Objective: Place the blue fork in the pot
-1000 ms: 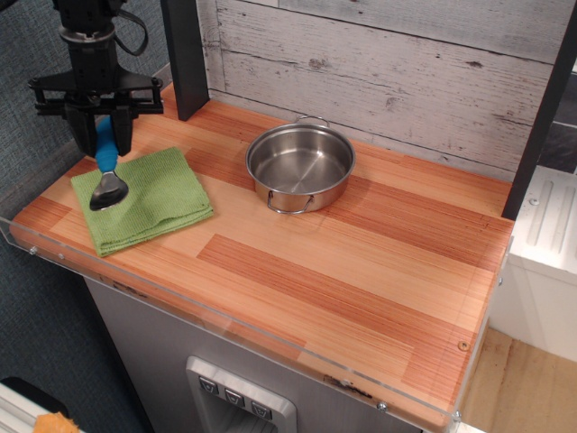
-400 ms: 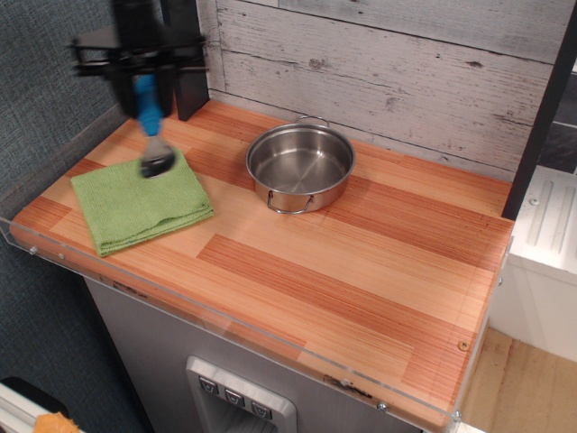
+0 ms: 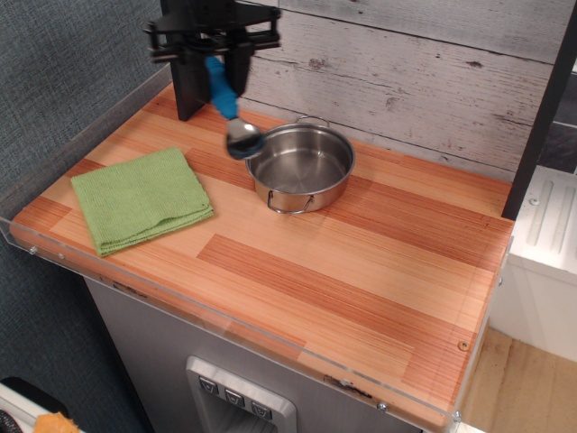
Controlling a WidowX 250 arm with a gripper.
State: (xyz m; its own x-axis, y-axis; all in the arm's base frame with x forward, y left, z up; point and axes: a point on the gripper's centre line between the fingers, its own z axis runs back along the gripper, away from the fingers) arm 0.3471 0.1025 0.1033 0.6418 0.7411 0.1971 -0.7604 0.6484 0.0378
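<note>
Gripper (image 3: 219, 63) clenched on thick blue fork (image 3: 230, 110) w/ rounded metal head, above shiny round steel pot (image 3: 300, 167) near tabletop's back edge.

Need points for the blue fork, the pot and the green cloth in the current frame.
blue fork (image 3: 222, 88): camera view, on its blue handle below the gripper.
pot (image 3: 335, 186): camera view, on the outer front wall, right of the near loop handle.
green cloth (image 3: 140, 198): camera view, middle of its top surface.

One blue fork (image 3: 231, 109), one pot (image 3: 300, 168), one green cloth (image 3: 140, 198).
</note>
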